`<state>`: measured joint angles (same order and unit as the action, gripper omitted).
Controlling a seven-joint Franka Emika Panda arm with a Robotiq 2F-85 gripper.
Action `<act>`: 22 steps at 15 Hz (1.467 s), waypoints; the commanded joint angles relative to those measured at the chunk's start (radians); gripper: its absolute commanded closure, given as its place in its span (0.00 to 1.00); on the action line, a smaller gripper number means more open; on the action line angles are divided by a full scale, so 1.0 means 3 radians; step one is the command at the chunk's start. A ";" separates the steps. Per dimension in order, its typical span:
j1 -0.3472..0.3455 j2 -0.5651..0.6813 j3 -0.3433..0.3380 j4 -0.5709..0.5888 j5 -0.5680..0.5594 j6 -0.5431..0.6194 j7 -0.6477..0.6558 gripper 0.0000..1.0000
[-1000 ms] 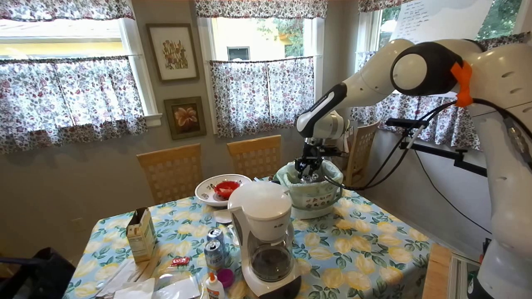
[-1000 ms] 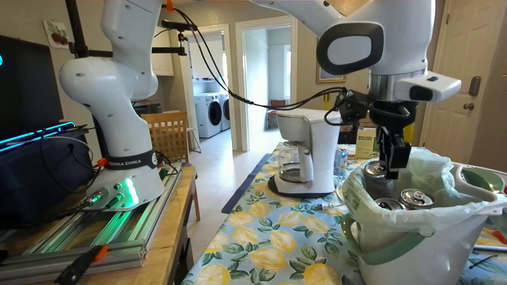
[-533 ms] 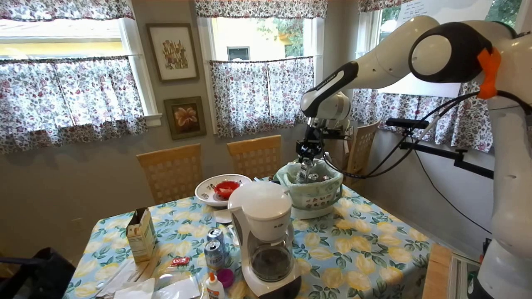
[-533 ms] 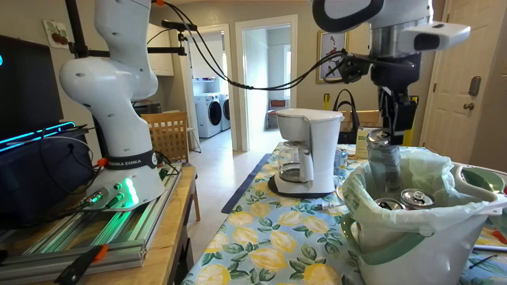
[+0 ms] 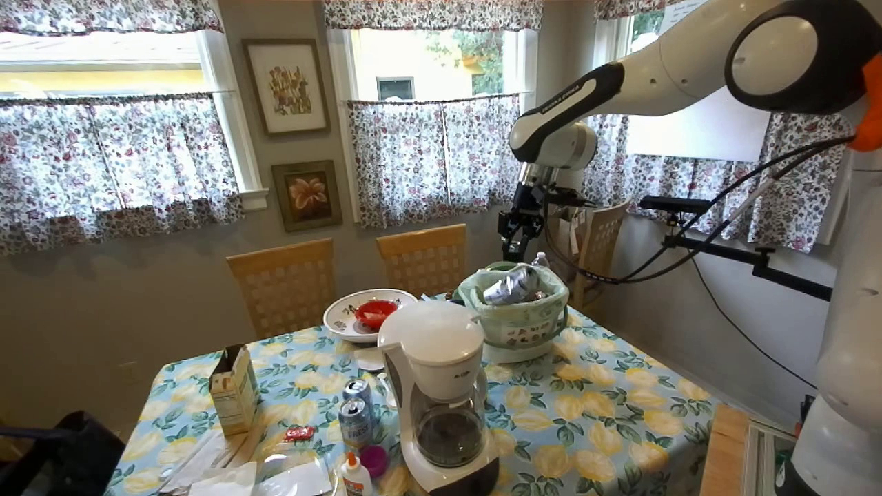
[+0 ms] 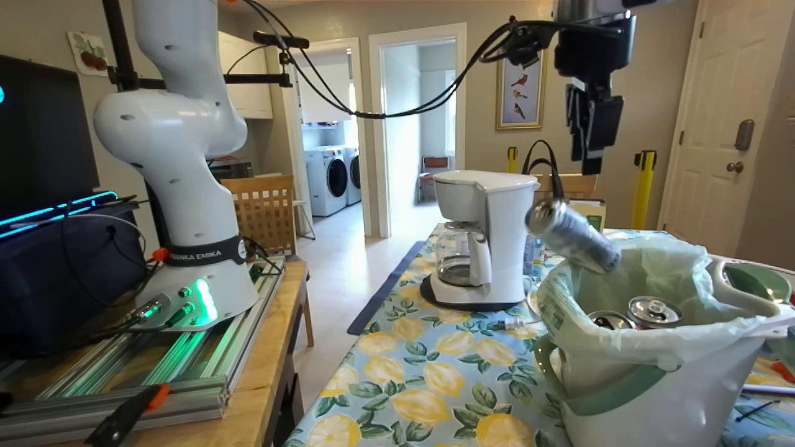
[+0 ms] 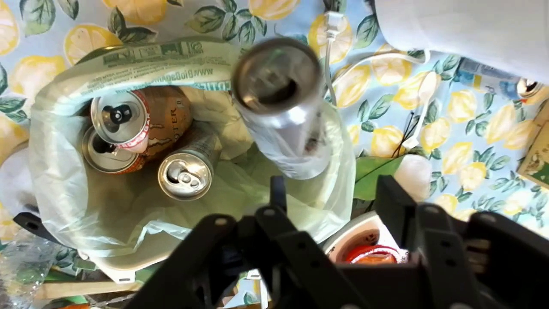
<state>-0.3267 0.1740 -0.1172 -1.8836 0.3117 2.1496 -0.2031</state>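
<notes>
My gripper (image 7: 332,191) stands open with nothing between its fingers, above the lined bin (image 6: 646,397). In both exterior views the gripper (image 5: 513,253) (image 6: 587,164) hangs clear of everything below it. A silver can (image 7: 287,128) is apart from the fingers, slightly blurred and strongly tilted at the bin's edge. In an exterior view this can (image 6: 574,236) leans out over the pale green liner (image 6: 674,261), its top toward the coffee maker. Several more cans lie inside, among them a silver one (image 7: 184,177) and a brown one (image 7: 167,113).
The white coffee maker (image 6: 484,242) stands beside the bin. A white bowl (image 5: 341,320) with a red dish (image 5: 376,313) sits behind it. Blue cans (image 5: 355,421), a carton (image 5: 234,393) and a glue bottle (image 5: 355,475) are on the table. A white cord (image 7: 328,56) lies by the bin.
My gripper has risen out of the bin. The silver can came up with it, upright at half a second ago, and is now separate from the fingers and tipped toward the coffee maker.
</notes>
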 commanded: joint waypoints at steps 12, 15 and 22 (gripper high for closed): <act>0.0241 -0.0484 -0.0221 -0.0553 -0.0847 -0.0203 -0.0005 0.17; 0.0190 -0.0370 -0.0330 -0.0573 -0.1024 0.0069 0.0099 0.00; 0.0091 0.0204 -0.0427 -0.0410 -0.0605 0.0683 0.0226 0.00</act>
<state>-0.2893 0.1539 -0.2499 -2.0474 0.0627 2.2920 -0.1689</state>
